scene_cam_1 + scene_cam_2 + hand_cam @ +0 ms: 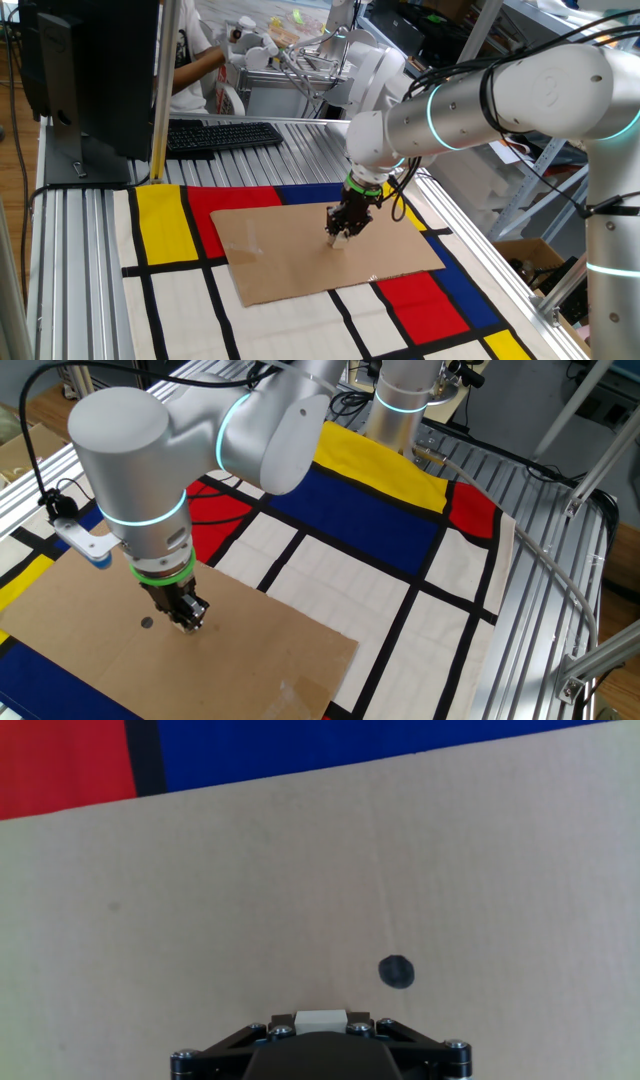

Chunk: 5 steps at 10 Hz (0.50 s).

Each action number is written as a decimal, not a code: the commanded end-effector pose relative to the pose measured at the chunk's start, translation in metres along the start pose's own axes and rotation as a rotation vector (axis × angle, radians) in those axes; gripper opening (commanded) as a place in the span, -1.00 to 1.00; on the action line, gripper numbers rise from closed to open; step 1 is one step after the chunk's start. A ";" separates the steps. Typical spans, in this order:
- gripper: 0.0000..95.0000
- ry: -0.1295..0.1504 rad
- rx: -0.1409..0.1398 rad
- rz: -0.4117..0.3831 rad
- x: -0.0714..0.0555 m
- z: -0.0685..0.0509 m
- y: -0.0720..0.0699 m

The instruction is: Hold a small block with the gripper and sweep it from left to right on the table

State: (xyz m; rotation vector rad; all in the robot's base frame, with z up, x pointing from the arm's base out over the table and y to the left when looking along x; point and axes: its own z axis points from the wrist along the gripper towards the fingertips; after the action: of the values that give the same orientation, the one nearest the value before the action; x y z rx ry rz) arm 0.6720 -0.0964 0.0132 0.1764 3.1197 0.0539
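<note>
Room: lab bench area; shelving, cables and a person in a white top at 11 o'clock behind the table [80,250] in one fixed view.
Table: aluminium slats, covered by a mat [170,300] of white, red, yellow and blue rectangles split by black lines.
Cardboard sheet [290,250]: brown, lies flat on the mat, near the middle of it in one fixed view.
Keyboard [222,135]: black, on the bare slats at 11 o'clock from the cardboard; a dark monitor [85,70] stands at 10 o'clock from it.
Arm [500,95]: silver-white, with glowing teal rings at the joints; reaches in from 3 o'clock in one fixed view.
Gripper [338,238]: black, green ring above it, pointing straight down, tips at the cardboard surface.
Gripper state: fingers drawn in narrow, clamped on the small block [320,1018]; hand view shows the pale beige cube seated between the black jaws at 6 o'clock of the frame.
Block location: between the fingertips, down at the cardboard; whether it touches the sheet cannot be told. In one fixed view a pale speck shows at the fingertips.
Dark dot [396,971]: round mark on the cardboard, just beside the block at 2 o'clock in hand view; at 9 o'clock of the gripper in the other fixed view.
Writing/brands: none legible on arm, mat or keyboard.
</note>
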 end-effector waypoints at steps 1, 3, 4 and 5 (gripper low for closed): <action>-1.00 -0.002 0.006 -0.002 0.001 0.001 0.003; -1.00 -0.004 0.003 0.001 0.001 0.001 0.005; -1.00 -0.002 0.002 0.003 0.002 0.000 0.007; -1.00 -0.002 0.001 0.007 0.002 0.001 0.008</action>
State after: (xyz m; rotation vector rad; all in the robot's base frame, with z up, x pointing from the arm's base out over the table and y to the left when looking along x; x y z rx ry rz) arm 0.6713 -0.0874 0.0126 0.1939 3.1182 0.0474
